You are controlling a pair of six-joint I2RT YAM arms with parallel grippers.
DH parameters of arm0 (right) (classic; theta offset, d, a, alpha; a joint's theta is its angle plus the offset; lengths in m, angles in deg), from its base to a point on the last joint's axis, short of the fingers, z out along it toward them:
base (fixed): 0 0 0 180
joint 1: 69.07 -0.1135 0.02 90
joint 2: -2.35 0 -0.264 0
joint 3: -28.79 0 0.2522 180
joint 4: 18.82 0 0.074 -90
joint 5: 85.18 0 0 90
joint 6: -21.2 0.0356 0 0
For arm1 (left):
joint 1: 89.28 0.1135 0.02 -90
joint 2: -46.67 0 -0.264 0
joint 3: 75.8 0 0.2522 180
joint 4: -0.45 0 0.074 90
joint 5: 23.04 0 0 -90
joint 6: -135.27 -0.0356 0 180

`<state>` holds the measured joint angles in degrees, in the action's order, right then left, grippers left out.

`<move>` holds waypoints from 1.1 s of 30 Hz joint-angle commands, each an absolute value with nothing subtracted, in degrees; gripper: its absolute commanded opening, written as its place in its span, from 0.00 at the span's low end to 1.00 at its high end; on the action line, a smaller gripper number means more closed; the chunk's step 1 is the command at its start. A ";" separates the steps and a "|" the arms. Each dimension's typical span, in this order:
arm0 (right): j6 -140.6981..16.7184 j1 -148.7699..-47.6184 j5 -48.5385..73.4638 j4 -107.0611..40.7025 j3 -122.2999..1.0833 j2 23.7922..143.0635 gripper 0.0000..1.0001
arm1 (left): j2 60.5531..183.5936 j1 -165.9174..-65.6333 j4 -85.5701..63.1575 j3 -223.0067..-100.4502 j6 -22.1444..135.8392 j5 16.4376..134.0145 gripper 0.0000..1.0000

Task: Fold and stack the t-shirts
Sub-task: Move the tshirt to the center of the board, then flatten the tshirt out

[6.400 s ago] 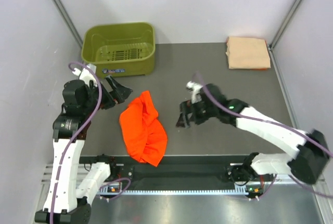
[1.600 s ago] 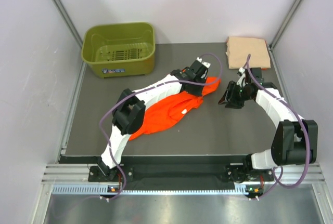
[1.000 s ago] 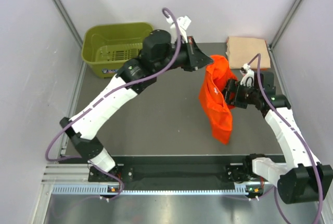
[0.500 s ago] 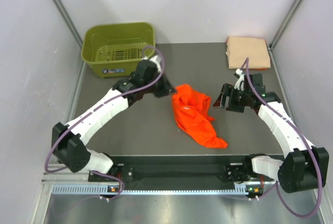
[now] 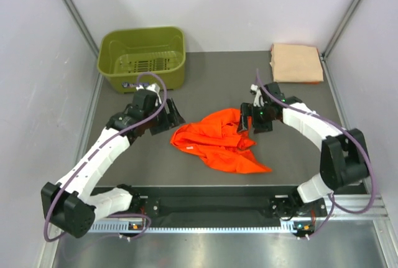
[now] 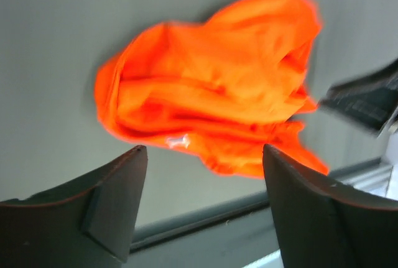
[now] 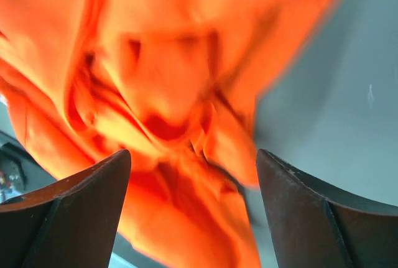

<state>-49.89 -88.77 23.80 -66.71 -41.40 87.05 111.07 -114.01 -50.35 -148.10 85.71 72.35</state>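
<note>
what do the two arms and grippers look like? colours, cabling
Left arm and right arm: white link shells, black joints, a purple cable looping along each. Left gripper and right gripper are black; wrist views show dark, broad fingers tapering to the tips.

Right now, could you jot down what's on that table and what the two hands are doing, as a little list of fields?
orange shirt: crumpled heap in the middle of the table, not folded
peach shirt: folded flat, far right corner
basket: olive green, far left corner
left hand: open, holding nothing, just left of the orange shirt
right hand: open, at the orange shirt's right edge, no grip
stack: begun, the peach shirt lies on a folded orange one
</note>
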 commanded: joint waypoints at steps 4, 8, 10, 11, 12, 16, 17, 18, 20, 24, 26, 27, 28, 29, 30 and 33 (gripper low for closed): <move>-55.97 -95.86 21.53 -67.47 -52.20 95.42 0.82 | 113.10 -113.97 -50.66 -141.51 89.38 79.60 0.85; -55.71 -98.59 20.82 -67.83 -52.56 97.70 0.78 | 117.59 -114.85 -50.49 -140.28 92.90 83.48 0.85; -54.75 -99.47 20.91 -67.74 -51.69 98.41 0.74 | 119.25 -116.16 -47.95 -139.57 95.87 83.14 0.86; -54.48 -99.83 20.73 -67.22 -51.16 98.50 0.74 | 119.96 -116.52 -46.89 -139.05 96.94 82.88 0.86; -54.13 -100.00 20.47 -66.86 -49.85 98.24 0.73 | 121.97 -117.04 -45.32 -138.95 97.90 83.05 0.86; -53.69 -100.53 18.80 -65.81 -46.59 97.53 0.72 | 129.08 -121.86 -43.19 -141.05 101.86 84.11 0.86; -53.69 -100.45 17.93 -65.55 -45.98 97.36 0.72 | 130.50 -123.54 -43.11 -143.85 101.87 83.67 0.86; -53.60 -100.44 17.66 -64.93 -45.01 97.10 0.71 | 133.13 -125.21 -43.28 -145.35 101.87 82.36 0.86; -53.69 -100.53 17.91 -64.66 -44.57 97.18 0.68 | 135.69 -129.43 -43.54 -148.78 103.27 81.65 0.87; -52.81 -100.44 19.23 -63.61 -43.60 96.66 0.55 | 139.30 -132.17 -42.67 -149.94 105.73 80.94 0.80; -52.90 -100.44 18.80 -63.78 -43.60 95.95 0.46 | 138.78 -132.08 -41.88 -149.06 106.17 79.45 0.75; -52.81 -100.44 18.45 -63.79 -43.51 94.91 0.43 | 138.08 -132.08 -41.70 -148.89 106.35 79.01 0.66; -52.81 -100.27 18.10 -63.96 -43.42 94.20 0.37 | 137.64 -132.17 -41.35 -148.36 106.96 79.01 0.58; -52.81 -100.36 17.57 -63.96 -43.25 93.50 0.31 | 137.02 -132.17 -40.74 -147.84 107.23 79.27 0.52; -52.81 -100.44 17.39 -63.96 -42.90 92.18 0.25 | 136.41 -132.17 -39.95 -147.40 107.32 79.27 0.46; -52.63 -100.09 16.08 -64.40 -42.11 89.81 0.02 | 133.25 -132.17 -40.90 -146.25 107.23 77.43 0.20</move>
<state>-52.84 -99.70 18.08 -64.96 -42.64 94.46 138.00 -132.21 -42.41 -147.03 106.48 79.61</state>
